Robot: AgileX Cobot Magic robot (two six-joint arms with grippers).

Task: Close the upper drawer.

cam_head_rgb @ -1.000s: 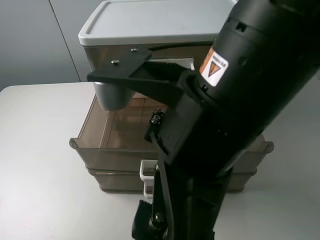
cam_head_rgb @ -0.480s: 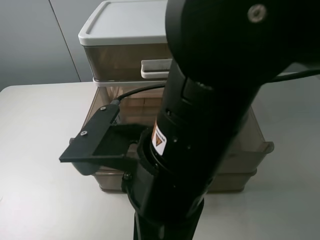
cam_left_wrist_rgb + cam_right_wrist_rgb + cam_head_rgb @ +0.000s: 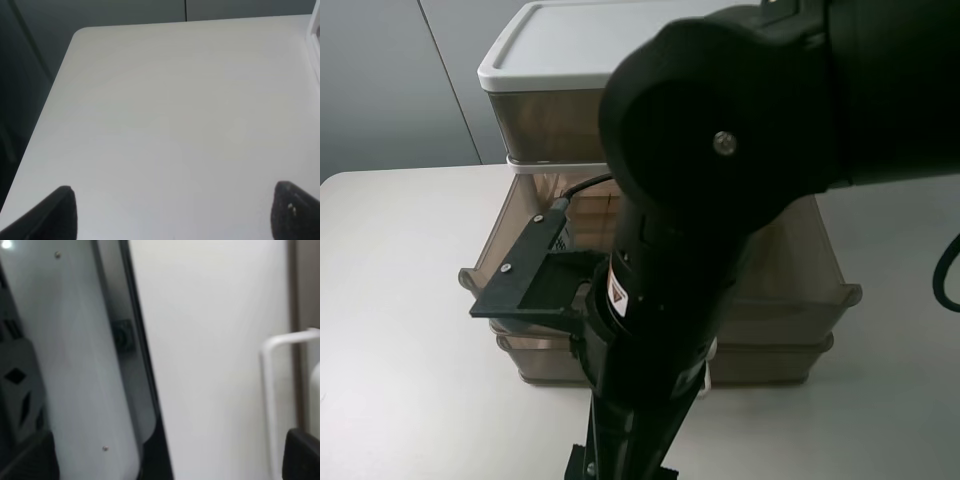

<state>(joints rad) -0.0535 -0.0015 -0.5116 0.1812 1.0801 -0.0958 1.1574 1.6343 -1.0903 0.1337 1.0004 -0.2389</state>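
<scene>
Judging the risks first: our upper drawer (image 3: pixel 800 308) stands pulled well out of the stack. A shove off its middle could twist and jam it, while a hard one could slide the whole light stack back across the counter (image 3: pixel 400 330) instead of seating it. A fingertip could also snag in the white loop handle (image 3: pixel 266 400), or land on the lowest drawer (image 3: pixel 780 362) just beneath. The right arm (image 3: pixel 720 200) hides the middle of the front from above, so we cannot check the contact.

The drawer sits between the top drawer (image 3: pixel 560 125), under the white lid (image 3: pixel 560 40), and the lowest one. Its front faces the camera. Its long side seems to run across the high view, and its travel runs away from us into the stack.

Our right pincer (image 3: pixel 165 462) looks spread, tips at either edge of its blurred wrist view, near the handle and gripping nothing. Our left pincer (image 3: pixel 175 212) is spread too, over the counter, with nothing between its tips.
</scene>
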